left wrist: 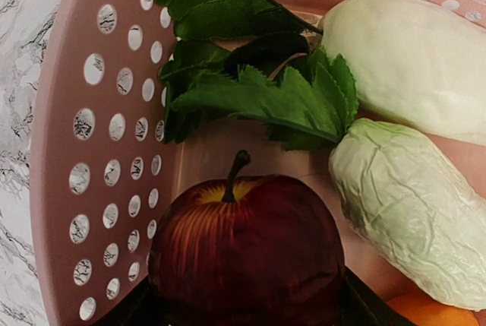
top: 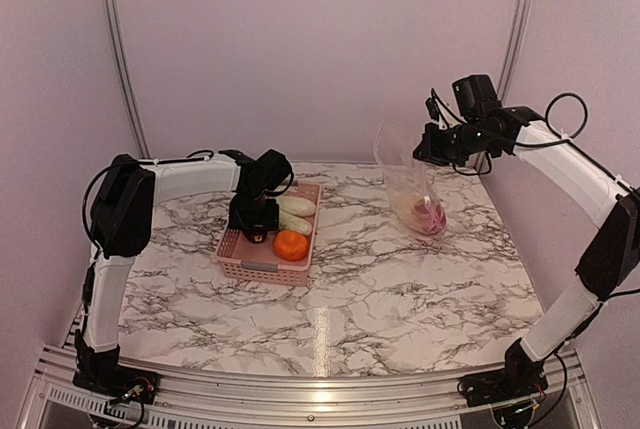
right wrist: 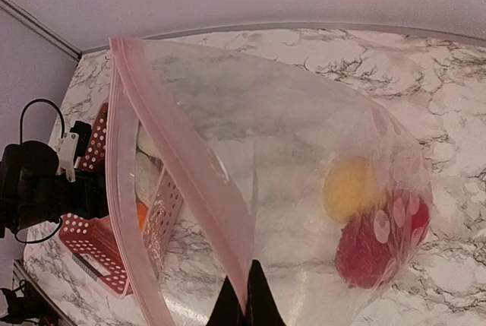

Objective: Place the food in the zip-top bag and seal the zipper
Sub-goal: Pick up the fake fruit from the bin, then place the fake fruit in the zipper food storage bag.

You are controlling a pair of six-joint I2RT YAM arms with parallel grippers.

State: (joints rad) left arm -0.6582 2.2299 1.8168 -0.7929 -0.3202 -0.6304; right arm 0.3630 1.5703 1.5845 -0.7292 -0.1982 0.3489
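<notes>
So the right gripper (right wrist: 244,299) is pinched tight on the zip-top bag (right wrist: 304,136) rim, holding its mouth up, with a yellow piece (right wrist: 349,187) and a red piece (right wrist: 368,254) inside. The left gripper (top: 254,227) jaws hug the red apple (left wrist: 243,254) in the pink basket (left wrist: 64,113), next to the leafy green (left wrist: 250,90) and two white veggies (left wrist: 410,60).

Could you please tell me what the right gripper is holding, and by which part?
The right gripper pinches the zip-top bag at its mouth edge, on the zipper strip.

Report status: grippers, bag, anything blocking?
Left gripper down in basket, straddling apple, grip unconfirmed. Right gripper shut on bag rim, mouth open. Yellow piece and red piece inside. Nothing blocking.
</notes>
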